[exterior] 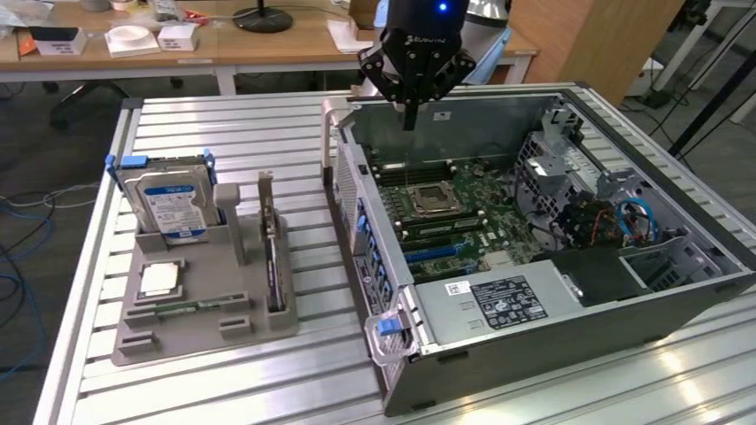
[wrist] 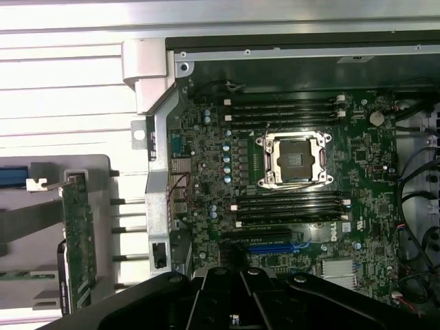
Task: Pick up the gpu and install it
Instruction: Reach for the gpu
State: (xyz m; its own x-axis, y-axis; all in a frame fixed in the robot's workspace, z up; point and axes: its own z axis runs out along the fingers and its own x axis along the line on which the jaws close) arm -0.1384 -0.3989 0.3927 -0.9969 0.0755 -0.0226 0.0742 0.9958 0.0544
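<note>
One closed claw (exterior: 409, 122) above computer case (exterior: 532, 359)

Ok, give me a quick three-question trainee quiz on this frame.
1. True or false: the gpu stands upright in the grey holder, outside the computer case.
2. The gripper hangs above: A the hard drive, B the open computer case, C the grey holder?
3. Fill in: the gripper is ____ (open or shut).
Key: 1 true; 2 B; 3 shut.
</note>
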